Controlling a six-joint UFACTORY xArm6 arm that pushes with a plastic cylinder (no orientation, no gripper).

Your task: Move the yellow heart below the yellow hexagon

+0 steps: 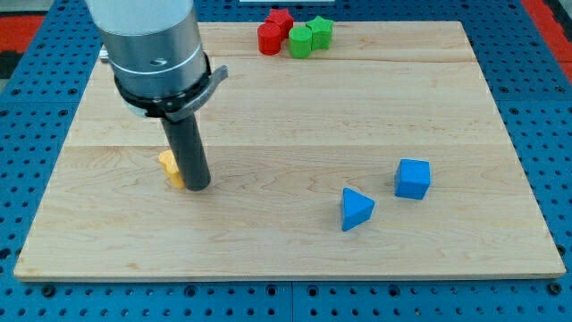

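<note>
A yellow block (169, 166) lies at the left middle of the wooden board (286, 241), mostly hidden behind my rod; its shape cannot be made out. My tip (197, 186) rests on the board right against that block's right side. No second yellow block shows; it may be hidden behind the arm.
A red cylinder (268, 38) and a red star (281, 21) sit at the view's top middle, with a green block (300, 40) and a green star (320, 30) beside them. A blue triangular block (356, 208) and a blue cube (413, 178) lie at the lower right.
</note>
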